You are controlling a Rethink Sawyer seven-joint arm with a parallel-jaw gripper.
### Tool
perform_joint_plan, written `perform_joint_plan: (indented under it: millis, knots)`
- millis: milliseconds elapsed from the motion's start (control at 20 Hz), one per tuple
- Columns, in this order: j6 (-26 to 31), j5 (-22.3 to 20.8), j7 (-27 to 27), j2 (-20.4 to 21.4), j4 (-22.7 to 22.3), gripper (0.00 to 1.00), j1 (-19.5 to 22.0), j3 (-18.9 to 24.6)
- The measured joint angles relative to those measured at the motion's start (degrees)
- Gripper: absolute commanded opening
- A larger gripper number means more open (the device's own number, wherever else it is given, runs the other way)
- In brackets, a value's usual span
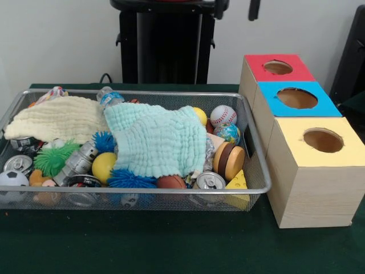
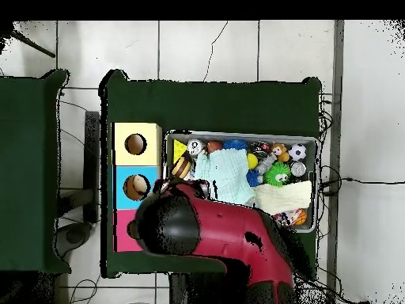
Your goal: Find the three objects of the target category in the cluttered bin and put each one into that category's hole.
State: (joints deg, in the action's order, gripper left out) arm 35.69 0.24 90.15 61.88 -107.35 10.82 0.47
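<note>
A wire mesh bin (image 1: 251,148) holds a jumble of toys. A mint-green cloth (image 1: 157,140) lies over the middle and a cream cloth (image 1: 57,120) over the left end. Around them show a baseball (image 1: 223,116), a globe ball (image 1: 228,133), a yellow ball (image 1: 104,166), a soccer ball (image 1: 12,180), drink cans (image 1: 210,182) and a cheese wedge (image 1: 238,181). Right of the bin stand three boxes with round holes: red-topped (image 1: 256,64), blue-topped (image 1: 274,94), yellow-topped (image 1: 296,154). Only a dark tip of my gripper (image 1: 254,8) shows at the top edge, well above everything. In the overhead view the arm (image 2: 206,237) hides it.
Blue spiky balls (image 1: 131,180), a green spiky ball (image 1: 54,158), a round wooden toy (image 1: 230,160) and a plastic bottle (image 1: 108,97) also lie in the bin. The green table (image 1: 171,245) runs along the front. Overhead, the arm covers the red box and the bin's near corner.
</note>
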Motion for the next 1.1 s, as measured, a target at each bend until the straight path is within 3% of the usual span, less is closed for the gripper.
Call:
perform_joint_plan:
  millis: [350,1100]
  knots:
    - [0.9,-1.2,0.0,0.0,0.0,1.00,6.5,0.4]
    - [0.9,-5.8,0.0,-0.5,-0.8,1.00,10.3,5.6]
